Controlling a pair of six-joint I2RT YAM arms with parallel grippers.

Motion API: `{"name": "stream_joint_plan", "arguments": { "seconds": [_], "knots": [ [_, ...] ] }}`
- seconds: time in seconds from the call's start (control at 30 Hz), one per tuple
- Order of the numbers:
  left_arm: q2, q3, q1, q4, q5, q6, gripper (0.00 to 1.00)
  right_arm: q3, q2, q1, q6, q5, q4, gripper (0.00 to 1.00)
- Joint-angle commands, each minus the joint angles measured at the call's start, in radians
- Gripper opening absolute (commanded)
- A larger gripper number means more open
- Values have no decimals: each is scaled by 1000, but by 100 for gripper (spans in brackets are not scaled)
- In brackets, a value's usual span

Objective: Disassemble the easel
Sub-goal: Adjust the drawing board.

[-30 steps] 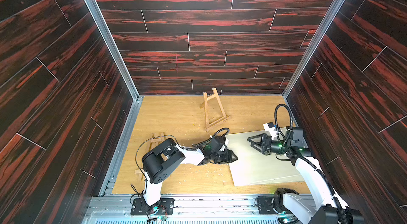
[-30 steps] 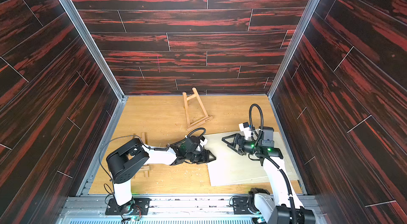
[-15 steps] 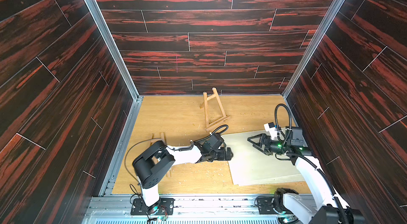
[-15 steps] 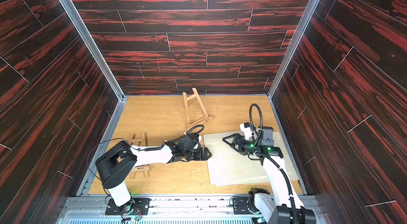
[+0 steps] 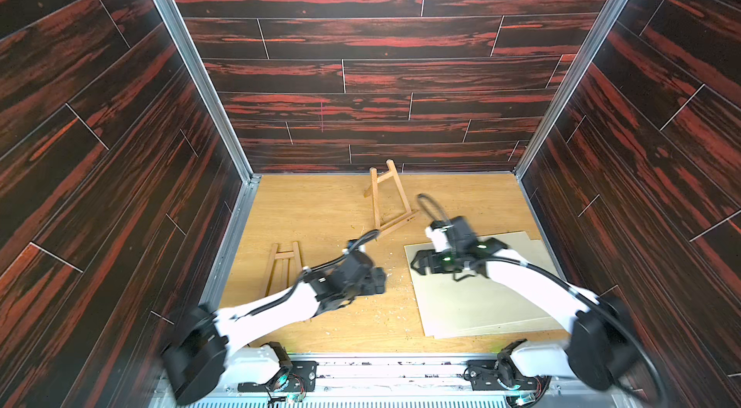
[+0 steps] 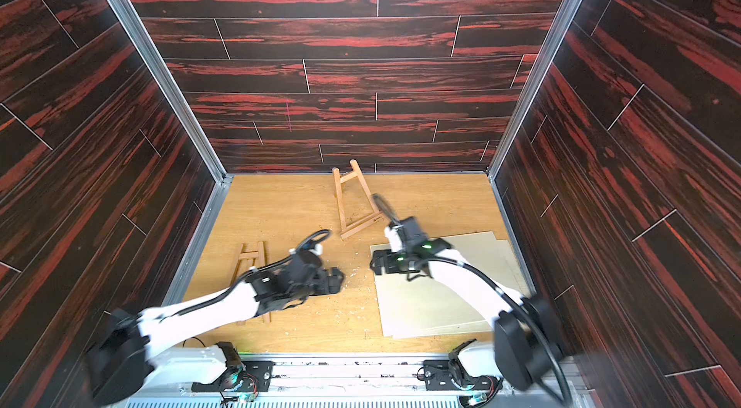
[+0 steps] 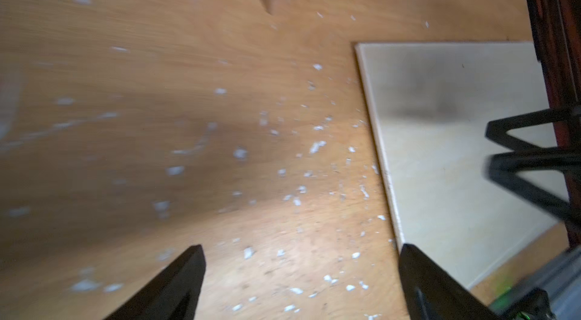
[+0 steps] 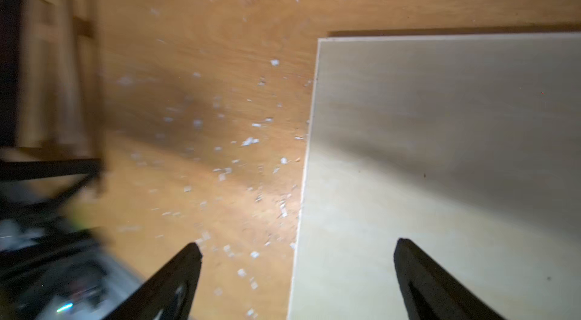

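The left gripper (image 5: 383, 279) has backed off the flat pale rectangular board (image 5: 481, 305) just ahead, jaws wide and empty, while the right gripper (image 5: 417, 265) gapes empty above its corner.

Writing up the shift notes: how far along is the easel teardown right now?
Done: the pale board lies flat on the table, apart from two wooden pieces, the back frame and the near frame. In hand: nothing; the left gripper and right gripper are open, empty. Left: the back frame still carries its ledge and crossbar, possibly to be separated.
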Motion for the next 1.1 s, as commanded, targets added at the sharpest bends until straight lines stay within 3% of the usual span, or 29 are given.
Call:
{"name": "stream_joint_plan", "arguments": {
  "seconds": [0.0, 0.17, 0.33, 0.63, 1.07],
  "knots": [
    [-112, -60, 18, -90, -99, -23, 100, 41, 95, 57, -12, 255, -31, 99],
    [-252, -122, 33, -132, -137, -40, 100, 70, 199, 99, -16, 330, -16, 99],
    [-302, -145, 36, -159, -148, -48, 100, 82, 277, 120, -26, 356, 18, 99],
    [-322, -153, 36, -164, -153, -53, 100, 117, 362, 148, -33, 426, 18, 99],
    [-320, -155, 36, -159, -152, -53, 100, 94, 369, 141, -44, 522, -1, 99]
  ]
}}
